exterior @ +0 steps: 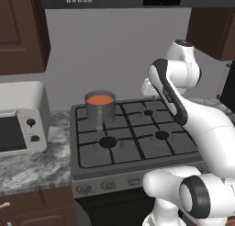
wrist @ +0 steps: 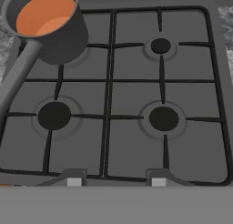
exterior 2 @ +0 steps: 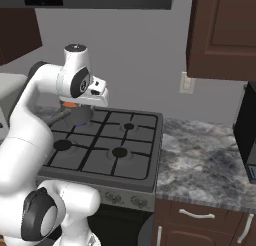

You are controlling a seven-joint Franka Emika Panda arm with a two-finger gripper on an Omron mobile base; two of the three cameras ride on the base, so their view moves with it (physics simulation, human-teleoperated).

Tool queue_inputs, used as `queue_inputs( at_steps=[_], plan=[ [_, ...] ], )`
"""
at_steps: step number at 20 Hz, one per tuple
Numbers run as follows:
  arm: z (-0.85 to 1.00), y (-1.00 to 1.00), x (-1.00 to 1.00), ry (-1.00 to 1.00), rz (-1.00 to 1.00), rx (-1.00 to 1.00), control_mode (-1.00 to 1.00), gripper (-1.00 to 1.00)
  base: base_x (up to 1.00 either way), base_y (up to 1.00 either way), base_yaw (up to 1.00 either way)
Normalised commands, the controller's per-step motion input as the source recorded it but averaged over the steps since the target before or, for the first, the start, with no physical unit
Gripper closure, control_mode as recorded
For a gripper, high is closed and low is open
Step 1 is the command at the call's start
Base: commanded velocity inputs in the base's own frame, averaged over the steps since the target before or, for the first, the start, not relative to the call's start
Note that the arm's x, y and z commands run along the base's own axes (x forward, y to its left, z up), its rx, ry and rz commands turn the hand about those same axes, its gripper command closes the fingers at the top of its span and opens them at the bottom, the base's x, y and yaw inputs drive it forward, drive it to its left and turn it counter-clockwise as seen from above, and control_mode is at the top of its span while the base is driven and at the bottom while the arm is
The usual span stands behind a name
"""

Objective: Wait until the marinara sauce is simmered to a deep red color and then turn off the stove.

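Still orange-red marinara sauce (wrist: 43, 13) in grey metal saucepan (exterior: 100, 111) on grey gas stove (wrist: 136, 141); claw open, empty; knob-turn pending.

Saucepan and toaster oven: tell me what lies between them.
Left base view: between the saucepan and toaster oven, just bare marble counter and the stove edge.

The white jointed arm with dark joints (exterior: 183, 105) is raised and folded above the base, its wrist bent downward. The white two-finger gripper (wrist: 116, 180) is pointed down, its jaws open, nothing held.
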Motion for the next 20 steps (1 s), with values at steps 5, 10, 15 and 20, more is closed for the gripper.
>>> queue_inputs(
  at_steps=[5,10,15,20],
  plan=[
    [0.00,0.00,-0.17,-0.06,0.00,0.00,-1.00,-1.00,0.00,0.00,0.00],
    [0.00,-0.01,-0.26,-0.05,0.00,0.00,-1.00,-1.00,0.00,0.00,0.00],
    [0.00,0.00,0.00,0.00,0.00,0.00,-1.00,-1.00,0.00,0.00,0.00],
    [0.00,0.00,0.00,0.00,0.00,0.00,-1.00,-1.00,0.00,0.00,0.00]
  ],
)
